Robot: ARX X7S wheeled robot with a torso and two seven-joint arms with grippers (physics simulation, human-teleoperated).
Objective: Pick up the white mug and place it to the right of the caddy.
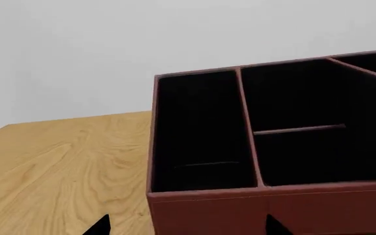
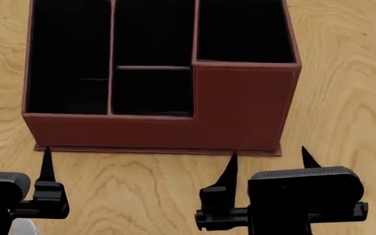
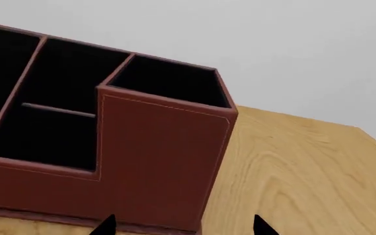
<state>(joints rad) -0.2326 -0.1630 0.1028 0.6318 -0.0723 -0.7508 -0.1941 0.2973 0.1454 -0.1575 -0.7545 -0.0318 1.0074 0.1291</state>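
Both arms hover at six o'clock of the caddy (image 2: 240,105). The right gripper (image 2: 270,164) stands wide, empty; the left gripper (image 2: 46,166) is also wide open and empty. The white mug (image 2: 25,228) is probably the pale sliver at the head view's seven o'clock, under the left arm. Risk: reaching blind could topple it. No writing is legible anywhere.
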